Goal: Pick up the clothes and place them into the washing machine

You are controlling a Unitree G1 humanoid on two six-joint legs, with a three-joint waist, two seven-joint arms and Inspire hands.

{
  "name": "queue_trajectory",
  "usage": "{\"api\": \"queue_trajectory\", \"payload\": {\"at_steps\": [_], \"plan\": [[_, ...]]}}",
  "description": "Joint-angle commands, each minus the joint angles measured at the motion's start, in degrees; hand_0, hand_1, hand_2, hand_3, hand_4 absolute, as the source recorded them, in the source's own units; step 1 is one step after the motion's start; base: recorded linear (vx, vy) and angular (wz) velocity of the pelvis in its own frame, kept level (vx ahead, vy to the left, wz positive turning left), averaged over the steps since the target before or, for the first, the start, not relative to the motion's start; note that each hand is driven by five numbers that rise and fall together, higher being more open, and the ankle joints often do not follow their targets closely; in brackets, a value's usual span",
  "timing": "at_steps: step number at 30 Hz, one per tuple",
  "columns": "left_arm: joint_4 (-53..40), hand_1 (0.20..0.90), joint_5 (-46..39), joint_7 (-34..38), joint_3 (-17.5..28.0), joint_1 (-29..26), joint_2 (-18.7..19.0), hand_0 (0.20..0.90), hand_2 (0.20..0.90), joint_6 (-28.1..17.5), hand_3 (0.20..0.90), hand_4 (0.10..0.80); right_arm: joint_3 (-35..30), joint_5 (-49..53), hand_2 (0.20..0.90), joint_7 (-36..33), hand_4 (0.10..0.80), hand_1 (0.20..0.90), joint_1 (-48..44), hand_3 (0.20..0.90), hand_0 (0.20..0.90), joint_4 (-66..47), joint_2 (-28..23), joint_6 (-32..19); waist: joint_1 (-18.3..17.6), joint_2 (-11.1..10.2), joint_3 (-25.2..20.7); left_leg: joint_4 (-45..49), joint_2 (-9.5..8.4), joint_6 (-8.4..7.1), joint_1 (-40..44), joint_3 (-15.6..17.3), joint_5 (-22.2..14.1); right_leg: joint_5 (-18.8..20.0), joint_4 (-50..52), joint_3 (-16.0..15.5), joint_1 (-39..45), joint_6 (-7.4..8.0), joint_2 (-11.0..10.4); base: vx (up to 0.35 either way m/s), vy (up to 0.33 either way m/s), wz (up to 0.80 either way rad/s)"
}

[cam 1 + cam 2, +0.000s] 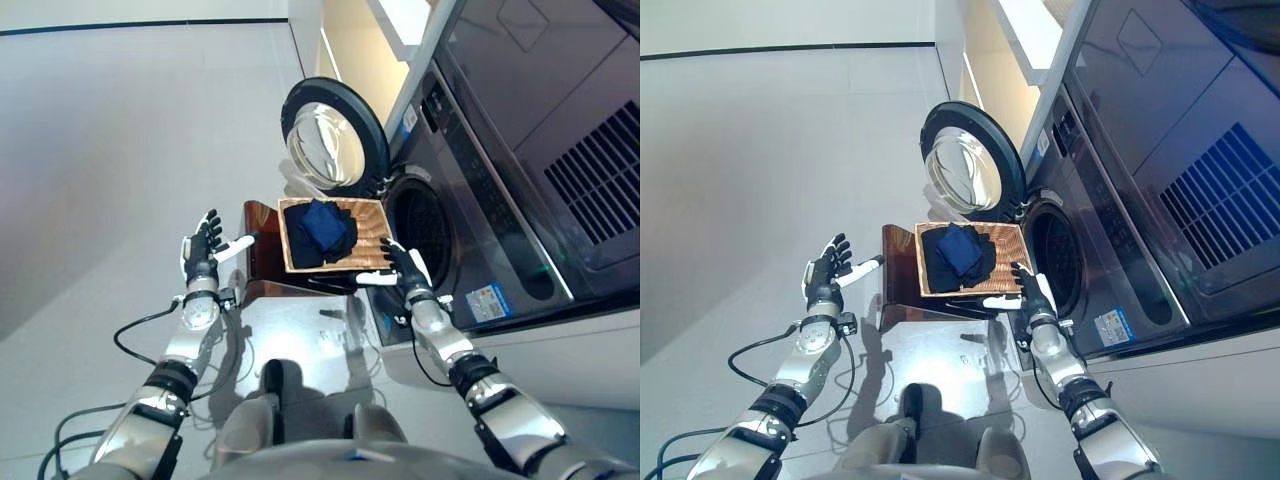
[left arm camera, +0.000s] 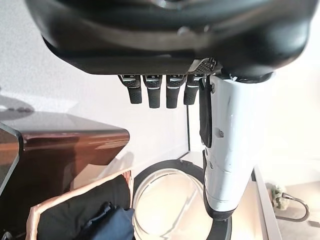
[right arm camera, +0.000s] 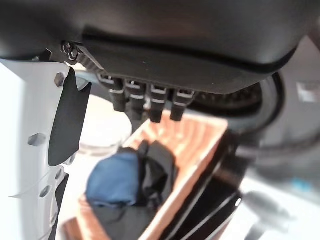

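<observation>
A shallow wicker basket rests on a low dark brown box beside the washing machine. Dark blue and black clothes lie in it, and they also show in the right wrist view. The machine's round door stands open and the drum opening is dark. My left hand is open, left of the box, apart from it. My right hand is open, at the basket's near right corner in front of the drum; I cannot tell whether it touches the basket.
Pale grey floor spreads to the left and behind the box. A cream wall edge rises behind the open door. The machine's dark front runs along the right side.
</observation>
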Motion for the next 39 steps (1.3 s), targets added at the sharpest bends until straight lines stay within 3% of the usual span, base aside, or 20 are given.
{"api": "queue_trajectory", "payload": {"at_steps": [1,3,5,9,11,12,14,15,17,19,22,25,27,28,29,30,33,35,37,39], "plan": [[-7.2,0.9,1.38,-1.11,-1.86,-2.51,-0.07,0.9,0.9,-5.43,0.9,0.8,1.8,-8.42,0.9,-2.49,0.8,0.9,-10.39,0.9,0.9,2.64,-6.01,-2.07,-0.52,-3.13,0.82,4.15,1.93,-9.09,1.23,0.98,-6.96,14.36,-16.21,-6.49,1.71,-1.54,0.35,0.185,-0.086,0.12],[-7.43,0.9,1.49,-1.56,-2.5,-2.44,-0.82,0.9,0.9,-5.52,0.9,0.8,3.49,-11.31,0.9,-2.89,0.8,0.9,-11.96,0.9,0.9,4.88,-7.7,-1.52,-1.03,-3.11,1.23,4.06,2.01,-9.44,2.16,-0.08,-7.52,14.56,-16.62,-1.58,1.95,-1.57,1.24,0.151,-0.078,0.36],[-7.95,0.9,1.35,-2.25,-2.96,-1.78,-1.31,0.9,0.9,-5.77,0.9,0.8,4.5,-13.09,0.9,-2.49,0.8,0.9,-12.51,0.9,0.9,5.59,-8.69,-1.45,-0.8,-3.2,1.08,3.69,2.2,-9.9,2.31,-0.76,-7.17,14.4,-15.91,-0.29,1.89,-1.86,1.45,0.137,-0.119,0.35],[-8.44,0.9,1.04,-3.28,-3.79,-1.07,-2.39,0.9,0.9,-5.87,0.9,0.8,5.4,-13.73,0.9,-2.15,0.8,0.9,-12.73,0.9,0.9,7.61,-8.92,-1.41,-0.94,-2.79,0.82,5.07,2.89,-10.98,1.74,-2.12,-7.75,13.44,-16.15,-1.5,2.67,-2.92,2.09,0.1,-0.149,0.16],[-8.27,0.9,1.2,-3.64,-4.22,-1.26,-2.63,0.9,0.9,-5.89,0.9,0.8,5.33,-13.11,0.9,-2.23,0.8,0.9,-11.88,0.9,0.9,6.98,-8.71,-1.83,-1.23,-2.94,1.54,14.09,3.56,-12.24,-1.22,-2.95,-8.96,11.45,-15.49,-1.88,3.94,-4.59,2.65,0.114,-0.228,0.41],[-8.31,0.9,0.95,-3.73,-3.86,-1.12,-2.81,0.9,0.9,-5.97,0.9,0.8,5.24,-12.89,0.9,-2.43,0.8,0.9,-11.41,0.9,0.9,6.66,-8.15,-2.11,-1.04,-3.31,2.19,19.38,4.56,-12.84,-2.84,-2.52,-7.36,10.81,-15.34,-2.61,5.25,-5.57,2.77,0.098,-0.212,0.52],[-8.32,0.9,1.53,-3.84,-4.17,-0.86,-2.61,0.9,0.9,-6.01,0.9,0.8,5.86,-12.49,0.9,-2.35,0.8,0.9,-11.7,0.9,0.9,6.72,-7.63,-2.18,0.6,-3.57,3.58,28.08,3.32,-13.02,-7.38,-6.27,-5.56,10.47,-15.7,-3.05,7.55,-6.75,3.4,0.122,-0.179,0.67],[-7.41,0.9,1.19,-3.36,-4.3,-1.12,-3.08,0.9,0.9,-5.66,0.9,0.8,5.6,-11.84,0.9,-2.72,0.8,0.9,-11.62,0.9,0.9,6.13,-7.25,-2.27,1.2,-3.97,3.23,23.08,3.78,-12.38,-10.9,-6.68,-5.15,9.78,-17.32,-2.96,9.29,-6.09,3.51,0.242,-0.075,0.41],[-6.27,0.9,1.4,-3.16,-4.48,-1.81,-2.98,0.9,0.9,-5.13,0.9,0.8,5.18,-11.13,0.9,-3.06,0.8,0.9,-10.86,0.9,0.9,5.83,-7.34,-2.44,1.84,-2.73,2.32,9.56,5.86,-12.67,-11.1,-6.55,-0.58,9.02,-19.39,-2.29,11.47,-5.21,4.69,0.335,0.06,0.15],[-5.46,0.9,1.66,-3.09,-4.68,-1.85,-3.39,0.9,0.9,-4.77,0.9,0.8,4.99,-10.94,0.9,-3.16,0.8,0.9,-10.21,0.9,0.9,5.44,-7.67,-2.72,2.83,-1.63,1.42,-0.29,5.21,-13.54,-11.81,-7.64,3.68,7.83,-21.2,-0.99,14.34,-4.58,5.22,0.36,0.154,0.18],[-5.32,0.9,1.69,-3.15,-4.81,-1.24,-3.93,0.9,0.9,-5.0,0.9,0.8,4.75,-11.51,0.9,-3.21,0.8,0.9,-9.93,0.9,0.9,4.79,-8.74,-2.82,3.26,-1.26,0.59,-0.53,4.88,-14.01,-10.36,-9.02,4.55,6.87,-21.5,0.75,16.6,-4.09,4.62,0.224,0.141,0.14],[-5.36,0.9,1.76,-3.11,-5.69,-1.26,-3.35,0.9,0.9,-5.3,0.9,0.8,3.82,-10.79,0.9,-3.83,0.8,0.9,-9.78,0.9,0.9,5.96,-7.82,-2.98,4.42,-1.93,-0.34,3.32,3.74,-12.88,-10.7,-8.06,2.51,6.11,-20.08,1.9,16.79,-2.76,1.89,0.275,0.229,-0.7],[-6.33,0.9,2.74,-3.0,-5.82,-1.19,-2.54,0.9,0.9,-5.2,0.9,0.8,3.79,-11.27,0.9,-3.71,0.8,0.9,-10.34,0.9,0.9,6.02,-7.01,-2.92,5.34,-2.77,-0.99,4.42,2.83,-11.03,-10.1,-6.82,0.31,6.07,-16.82,2.34,15.84,-1.92,-0.42,0.245,0.223,-0.88],[-6.51,0.9,2.91,-3.07,-5.81,-0.9,-2.13,0.9,0.9,-5.12,0.9,0.8,4.08,-11.35,0.9,-3.39,0.8,0.9,-10.53,0.9,0.9,5.86,-6.65,-2.93,5.62,-3.1,-0.96,5.17,2.52,-10.12,-9.75,-6.27,-0.87,7.11,-13.16,2.31,14.7,-1.9,-1.15,0.226,0.222,-0.6],[-6.77,0.9,2.31,-2.62,-5.72,-1.1,-1.27,0.9,0.9,-5.38,0.9,0.8,4.87,-11.55,0.9,-3.58,0.8,0.9,-11.97,0.9,0.9,6.88,-5.0,-2.77,6.2,-3.22,0.46,6.14,2.83,-9.02,-8.8,-4.62,-1.99,11.16,-5.72,1.26,9.54,-1.63,-1.67,0.121,0.189,-0.45],[-8.03,0.9,1.6,-2.64,-5.74,-0.96,-0.37,0.9,0.9,-5.79,0.9,0.8,5.6,-11.56,0.9,-3.4,0.8,0.9,-13.28,0.9,0.9,6.47,-4.81,-2.78,5.97,-2.89,1.67,5.89,3.49,-8.67,-8.1,-4.11,-2.07,11.93,-2.02,-0.58,6.24,-2.03,-0.73,0.035,0.124,-0.53],[-9.47,0.9,0.84,-3.07,-5.45,-0.86,0.49,0.9,0.9,-6.37,0.9,0.8,6.45,-12.37,0.9,-3.69,0.8,0.9,-15.04,0.9,0.9,6.23,-4.77,-2.75,4.92,-2.45,3.24,5.51,3.51,-8.7,-7.48,-3.87,-2.36,11.24,-0.69,-1.54,1.56,-2.45,0.92,0.001,0.098,-0.45],[-10.95,0.9,0.21,-3.17,-4.96,-0.66,0.81,0.9,0.9,-7.17,0.9,0.8,7.61,-14.12,0.9,-3.75,0.8,0.9,-17.34,0.9,0.9,7.31,-5.49,-2.63,4.69,-2.87,4.11,5.32,3.12,-9.43,-6.78,-2.96,-3.21,10.95,-8.31,-6.06,0.98,-3.03,0.66,0.12,0.023,-0.29],[-11.19,0.9,-0.08,-3.68,-4.78,0.09,-0.16,0.9,0.9,-7.21,0.9,0.8,9.12,-17.04,0.9,-4.05,0.8,0.9,-16.88,0.9,0.9,8.18,-6.06,-1.86,4.16,-2.93,3.76,5.53,2.26,-9.7,-6.2,-2.9,-4.11,11.22,-13.19,-2.99,3.12,-2.55,0.51,0.218,-0.035,-0.1],[-13.71,0.9,0.03,-3.15,-4.71,0.07,-0.58,0.9,0.9,-7.68,0.9,0.8,10.2,-19.57,0.9,-4.77,0.8,0.9,-18.32,0.9,0.9,7.22,-6.87,-1.38,4.34,-2.85,3.93,4.55,2.09,-9.85,-6.42,-2.31,-3.82,11.78,-14.64,-4.55,3.05,-2.53,0.28,0.075,-0.01,0.27]]}}
